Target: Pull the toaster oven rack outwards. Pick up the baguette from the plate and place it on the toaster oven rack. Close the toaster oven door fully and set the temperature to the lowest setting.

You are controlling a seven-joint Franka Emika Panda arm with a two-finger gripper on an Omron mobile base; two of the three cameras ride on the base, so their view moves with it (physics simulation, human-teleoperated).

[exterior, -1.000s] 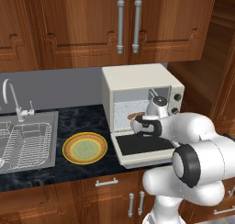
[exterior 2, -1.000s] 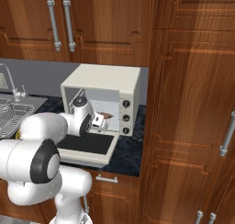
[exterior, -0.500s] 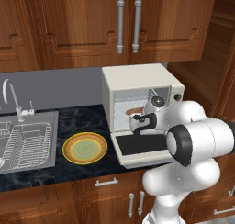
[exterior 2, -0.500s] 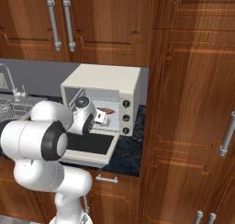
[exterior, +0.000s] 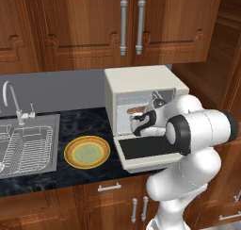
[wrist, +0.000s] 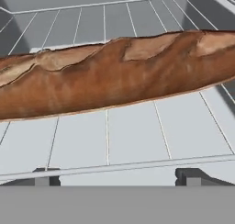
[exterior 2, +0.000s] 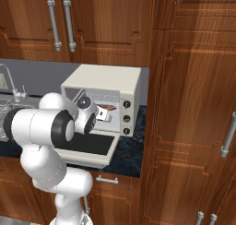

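Inside the boxy cream-white toaster oven (exterior: 141,83), a slim brown baguette (wrist: 114,74) with pale slashes lies across the thin light-grey wire rack (wrist: 137,136). Just short of it, the two-finger gripper (wrist: 117,176) has its jaws spread wide, the loaf lying beyond both dark fingertips (wrist: 195,176), untouched.

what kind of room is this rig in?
A rendered home kitchen, it seems: wooden cabinets over a dark stone counter, a sink with a faucet, and a toaster oven on the counter.
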